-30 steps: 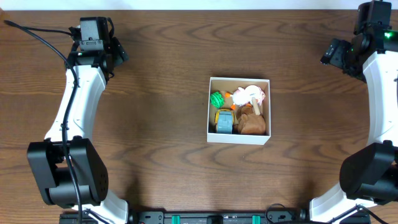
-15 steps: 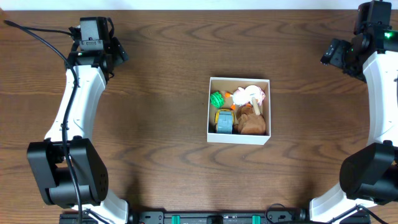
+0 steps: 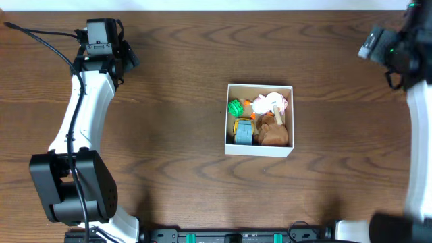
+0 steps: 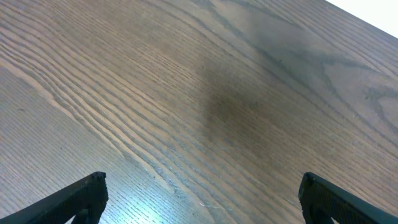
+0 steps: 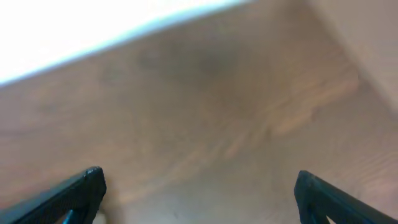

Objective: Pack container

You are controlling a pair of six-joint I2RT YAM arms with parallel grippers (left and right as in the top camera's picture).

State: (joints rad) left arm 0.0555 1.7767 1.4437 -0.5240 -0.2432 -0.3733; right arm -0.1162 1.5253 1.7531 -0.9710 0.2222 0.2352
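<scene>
Tabletop (image 3: 169, 135): dark brown wood with wavy lines.
Container (image 3: 259, 151): a square white box, brown inside, open on top. It sits flat near the middle of the tabletop, a bit to the right. It is well apart from both tools.
Near side of the container: a blue and yellow toy (image 3: 243, 131) on the left and a brown fuzzy toy (image 3: 274, 135) on the right, side by side.
Far side of the container: a green toy (image 3: 235, 107) on the left and a white and pink toy (image 3: 270, 102) on the right.
Left tool (image 4: 202, 190): at the far left of the tabletop. Its two black fingers (image 4: 87, 194) are spread wide. Only bare wood shows between them. It holds nothing.
Right tool (image 5: 199, 186): at the far right of the tabletop, and blurry. Its fingers (image 5: 81, 190) are spread wide too. It holds nothing.
</scene>
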